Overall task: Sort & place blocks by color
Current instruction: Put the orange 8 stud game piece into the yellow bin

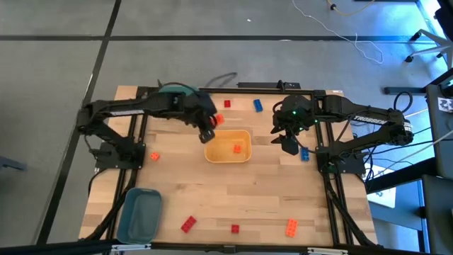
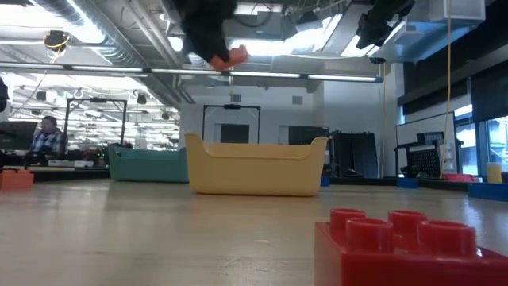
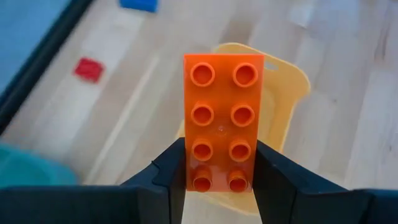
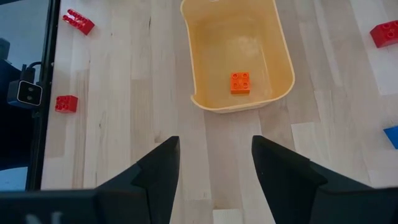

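My left gripper (image 1: 209, 130) hangs over the far left corner of the yellow-orange bin (image 1: 245, 157), shut on an oblong orange block (image 3: 222, 93). The low view shows that block (image 2: 231, 56) high above the bin (image 2: 255, 168). One small orange block (image 4: 240, 82) lies on the bin's floor. My right gripper (image 4: 214, 155) stands open in the air at the bin's right, with nothing between its fingers. Loose red, orange and blue blocks lie flat on the table around the bin. My left gripper pinches the orange block's two long sides between its two fingers, near one end (image 3: 193, 165). The fingers slant downward and lie along the block, which sticks out past the fingertips. Its studded top faces the wrist camera. It is lifted clear above the bin.
A teal bin (image 1: 138, 212) stands at the near left. Loose blocks: red (image 1: 227, 104) and blue (image 1: 258, 105) at the far side, orange (image 1: 154, 156) at the left, blue (image 1: 305, 153) at the right, and red (image 1: 188, 224), red (image 1: 235, 228) and orange (image 1: 291, 227) near the front edge.
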Controlling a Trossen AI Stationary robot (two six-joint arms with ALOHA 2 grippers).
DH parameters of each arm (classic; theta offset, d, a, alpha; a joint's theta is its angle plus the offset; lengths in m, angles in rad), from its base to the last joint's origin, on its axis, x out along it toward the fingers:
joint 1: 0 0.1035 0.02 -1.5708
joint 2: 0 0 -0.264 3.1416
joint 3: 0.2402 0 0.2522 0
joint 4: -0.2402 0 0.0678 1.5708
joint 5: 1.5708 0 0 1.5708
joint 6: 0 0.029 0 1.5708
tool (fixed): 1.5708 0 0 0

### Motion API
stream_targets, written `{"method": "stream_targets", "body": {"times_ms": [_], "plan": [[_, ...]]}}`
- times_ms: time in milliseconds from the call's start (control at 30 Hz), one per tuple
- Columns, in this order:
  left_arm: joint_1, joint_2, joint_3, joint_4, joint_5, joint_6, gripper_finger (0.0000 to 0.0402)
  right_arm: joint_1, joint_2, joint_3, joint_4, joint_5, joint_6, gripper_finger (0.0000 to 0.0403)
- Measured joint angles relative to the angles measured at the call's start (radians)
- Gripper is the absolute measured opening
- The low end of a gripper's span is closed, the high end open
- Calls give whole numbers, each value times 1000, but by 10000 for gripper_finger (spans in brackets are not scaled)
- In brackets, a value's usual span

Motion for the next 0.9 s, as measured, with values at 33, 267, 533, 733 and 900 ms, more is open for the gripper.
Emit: {"method": "stream_targets", "body": {"times_ms": [33,267,533,733,900], "plan": [[-9,26,10,-1,7,14,132,0,0,0,0,0,0,202],[-33,202,24,9,64,57,132,0,0,0,0,0,-1,202],[-33,344,24,72,83,58,132,0,0,0,0,0,0,202],[-38,413,24,88,102,58,132,0,0,0,0,0,0,202],[-43,464,24,129,123,58,132,0,0,0,0,0,0,202]]}}
